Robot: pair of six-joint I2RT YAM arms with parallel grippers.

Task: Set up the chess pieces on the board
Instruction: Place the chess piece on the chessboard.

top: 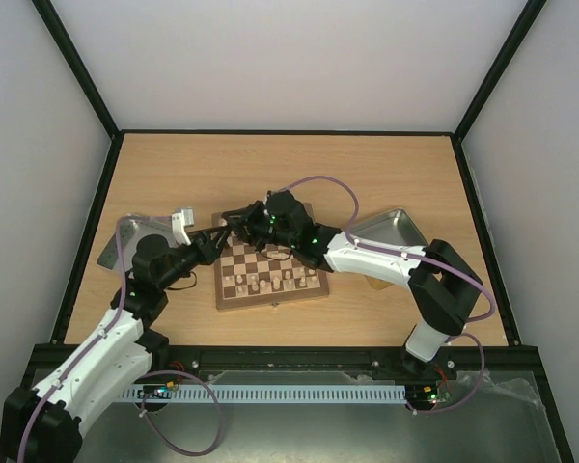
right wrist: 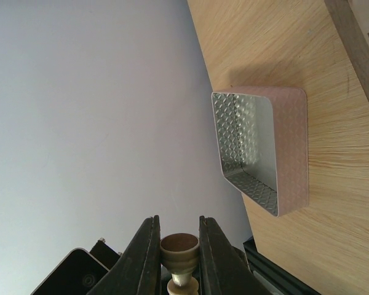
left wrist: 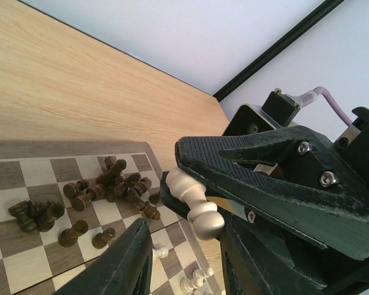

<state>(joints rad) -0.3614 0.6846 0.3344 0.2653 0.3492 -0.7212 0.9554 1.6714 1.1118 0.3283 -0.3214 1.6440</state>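
The board (top: 234, 294) lies mid-table. Several cream pieces (top: 270, 282) stand on its near rows. Dark pieces (left wrist: 107, 187) lie heaped on the board's far side, and a few cream pieces (left wrist: 194, 279) show below them. My right gripper (top: 234, 220) reaches left over the board's far left corner, shut on a cream piece (left wrist: 194, 200); its round base shows between the fingers in the right wrist view (right wrist: 179, 249). My left gripper (top: 217, 241) is open, its fingers (left wrist: 120, 264) either side of that held piece's head, not touching it.
A grey metal tray (top: 124, 243) sits left of the board and looks empty in the right wrist view (right wrist: 264, 147). A second tray (top: 391, 230) sits to the right, behind the right arm. Black frame rails edge the table.
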